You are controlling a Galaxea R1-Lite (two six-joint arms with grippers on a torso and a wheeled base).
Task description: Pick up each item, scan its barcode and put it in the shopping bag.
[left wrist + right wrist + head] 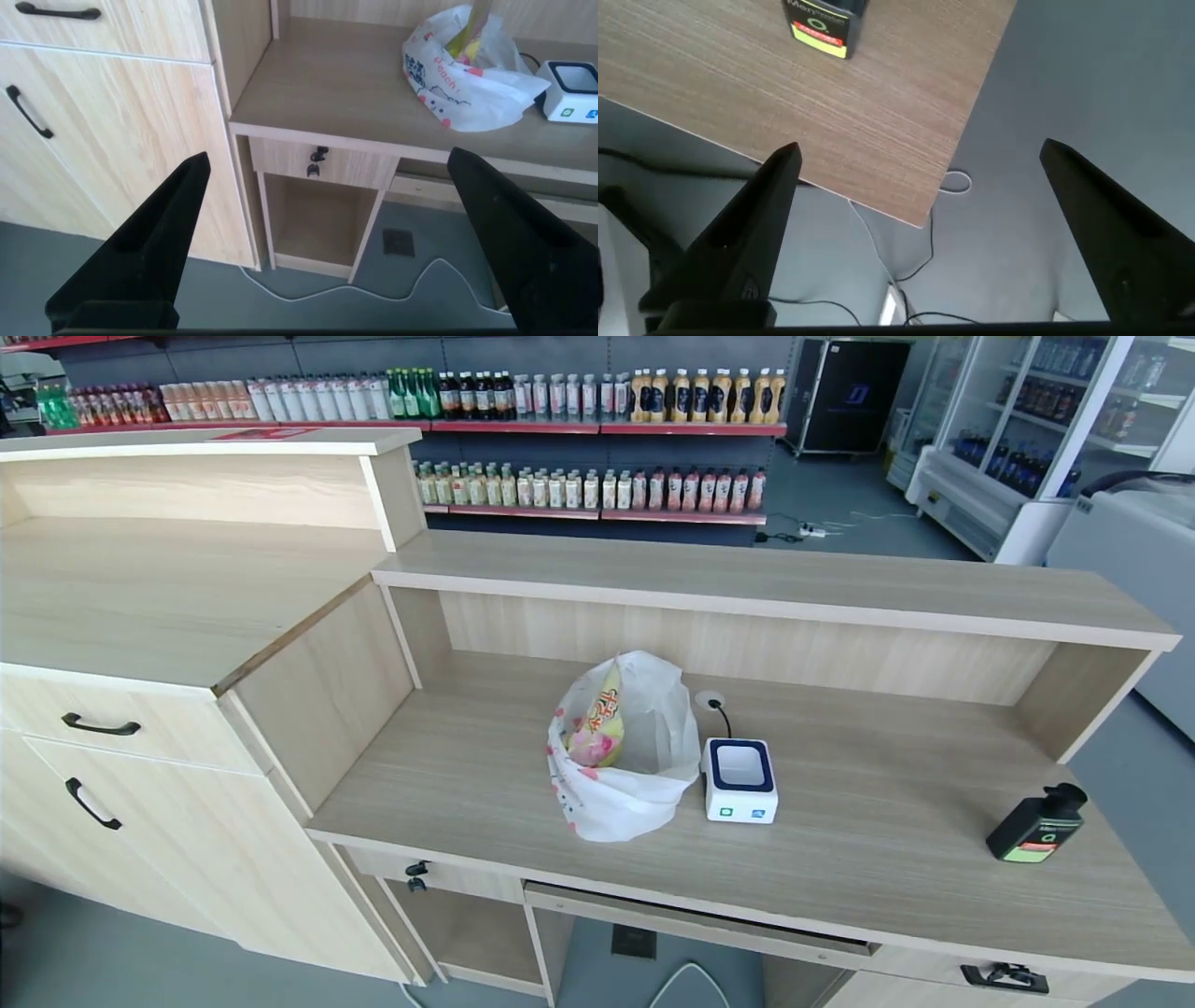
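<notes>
Basically crinkly plastic shopping bag (624, 795) nr boxy scanner (740, 782), woodgrain counter (887, 821).

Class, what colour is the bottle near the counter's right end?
The bottle is black with a green-and-red label; head view shows it best.

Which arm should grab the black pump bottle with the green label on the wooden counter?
Right. The black pump bottle sits at the right end of the wooden counter, just ahead of the open right gripper. The left gripper hangs off its left side, nearer the white plastic shopping bag.
</notes>
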